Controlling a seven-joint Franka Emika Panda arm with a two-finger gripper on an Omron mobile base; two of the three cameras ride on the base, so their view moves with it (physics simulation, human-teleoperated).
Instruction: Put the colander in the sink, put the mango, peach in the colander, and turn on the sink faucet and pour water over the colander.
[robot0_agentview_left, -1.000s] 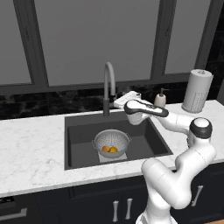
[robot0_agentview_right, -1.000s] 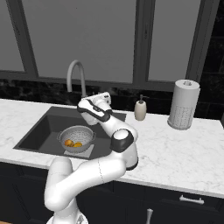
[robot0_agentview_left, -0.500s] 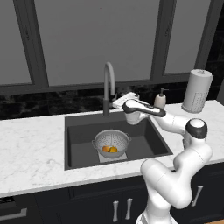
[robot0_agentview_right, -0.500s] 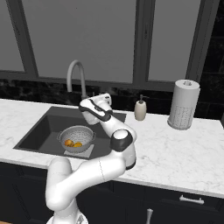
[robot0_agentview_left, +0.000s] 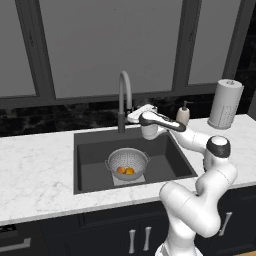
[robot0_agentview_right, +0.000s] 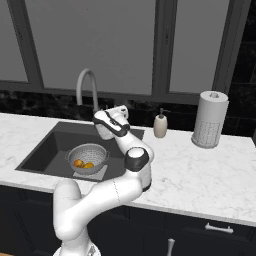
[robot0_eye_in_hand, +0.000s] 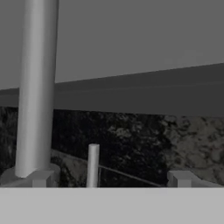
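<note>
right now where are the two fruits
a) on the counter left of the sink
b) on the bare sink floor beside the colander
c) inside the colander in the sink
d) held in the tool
c: the mango and the peach lie together inside the colander, which sits on the floor of the sink; the right base view shows the same.

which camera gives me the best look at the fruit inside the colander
The left base view: it looks down into the colander, where the mango and peach lie side by side. The right base view shows them smaller. The hand view faces the sink faucet.
</note>
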